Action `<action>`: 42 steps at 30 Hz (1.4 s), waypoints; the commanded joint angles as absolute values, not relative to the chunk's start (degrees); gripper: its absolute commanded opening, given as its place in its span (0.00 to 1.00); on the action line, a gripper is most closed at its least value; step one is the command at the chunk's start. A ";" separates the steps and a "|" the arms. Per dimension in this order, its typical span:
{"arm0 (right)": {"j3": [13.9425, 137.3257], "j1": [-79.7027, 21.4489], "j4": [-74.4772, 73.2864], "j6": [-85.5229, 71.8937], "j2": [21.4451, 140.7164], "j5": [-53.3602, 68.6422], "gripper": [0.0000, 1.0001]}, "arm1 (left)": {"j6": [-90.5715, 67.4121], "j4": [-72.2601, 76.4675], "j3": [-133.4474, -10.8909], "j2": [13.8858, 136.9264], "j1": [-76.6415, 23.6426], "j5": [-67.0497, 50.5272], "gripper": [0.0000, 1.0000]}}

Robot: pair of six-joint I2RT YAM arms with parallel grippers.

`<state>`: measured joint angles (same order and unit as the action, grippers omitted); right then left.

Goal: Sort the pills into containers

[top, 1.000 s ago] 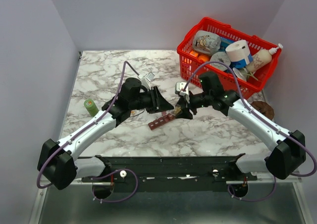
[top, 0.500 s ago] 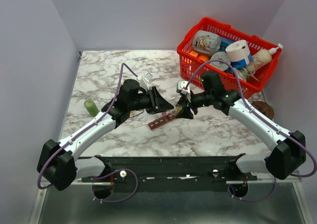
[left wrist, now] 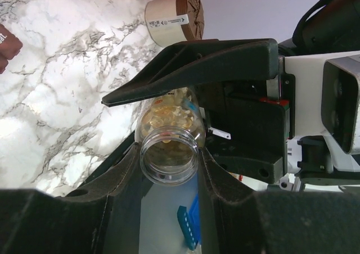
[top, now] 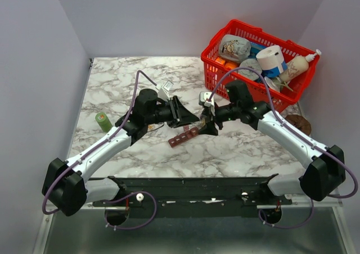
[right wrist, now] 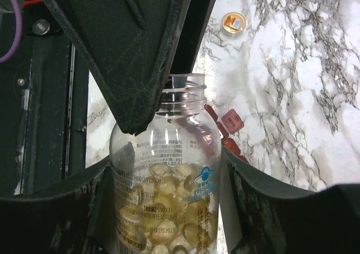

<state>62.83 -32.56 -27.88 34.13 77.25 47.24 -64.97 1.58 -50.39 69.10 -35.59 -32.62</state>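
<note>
**Bottle gripped by the neck over the pill strip**

Bottle (right wrist: pixel 169 141) and both arms met over the middle of the marble table (top: pixel 112 80). The right gripper (right wrist: pixel 166 161) was part open around the clear body of the bottle, one finger on each side of the label. The left gripper (left wrist: pixel 169 155) had closed to a narrow gap around the threaded neck. In its own wrist view a finger lay against either side of the open mouth (no cap was on it). Seen from the right wrist, one broad left finger crossed in front of the neck and the other stood behind it.

The pills (left wrist: pixel 167 114) sat inside the bottle, a pale yellow heap filling the part between the right jaws; the neck between the left jaws looked bare of them. Whether any had reached the compartments could not be told.

The containers (top: pixel 184 136), a dark red-brown strip, lay on the table just beneath the meeting jaws, apart from them. In the right wrist view part of the strip showed beyond the bottle's shoulder.

Behind the right gripper stood a red basket (top: pixel 212 63) full of oddments. A small green cylinder (top: pixel 103 121) stood well off to the outer side of the left arm, and a brown-topped roll (left wrist: pixel 174 18) lay beyond the right gripper.
</note>
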 commanded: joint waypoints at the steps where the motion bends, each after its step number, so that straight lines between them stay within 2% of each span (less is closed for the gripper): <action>1: 64.25 -33.22 -26.28 34.54 78.66 48.34 0.65 | -67.24 6.78 -52.91 68.29 -36.21 -36.30 0.00; 13: 65.30 -33.31 -25.84 33.22 77.43 46.76 0.68 | -55.21 -10.44 -58.71 70.66 -36.30 -33.58 0.00; 22: 65.13 -33.13 -25.75 33.40 76.82 47.20 0.68 | -53.17 -12.40 -59.33 71.46 -36.21 -33.13 0.00; 28: 64.69 -33.05 -25.66 33.22 76.99 47.37 0.64 | -54.49 -10.82 -58.89 70.66 -36.12 -33.13 0.00; 34: 64.69 -32.96 -25.75 33.14 76.91 47.46 0.47 | -54.93 -10.72 -58.54 70.58 -36.12 -32.52 0.00; 35: 64.69 -32.96 -25.75 33.22 76.82 47.37 0.38 | -55.11 -10.64 -58.36 70.49 -36.04 -32.52 0.00; 38: 64.60 -32.96 -25.75 33.13 76.90 47.55 0.22 | -55.81 -9.67 -57.92 70.05 -35.42 -32.52 0.00; 40: 64.51 -32.87 -25.75 33.05 76.64 47.81 0.19 | -56.42 -7.14 -57.22 69.26 -34.81 -34.09 0.00; 41: 64.51 -32.78 -25.75 32.87 76.47 48.51 0.17 | -57.64 -5.64 -56.78 68.91 -34.28 -35.15 0.07; 42: 64.69 -32.26 -25.58 32.52 76.29 49.30 0.17 | -58.27 -4.23 -56.17 68.12 -33.06 -35.94 0.21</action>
<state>63.92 -32.91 -26.92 33.17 77.25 47.27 -54.63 -10.24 -57.65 71.18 -35.29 -32.34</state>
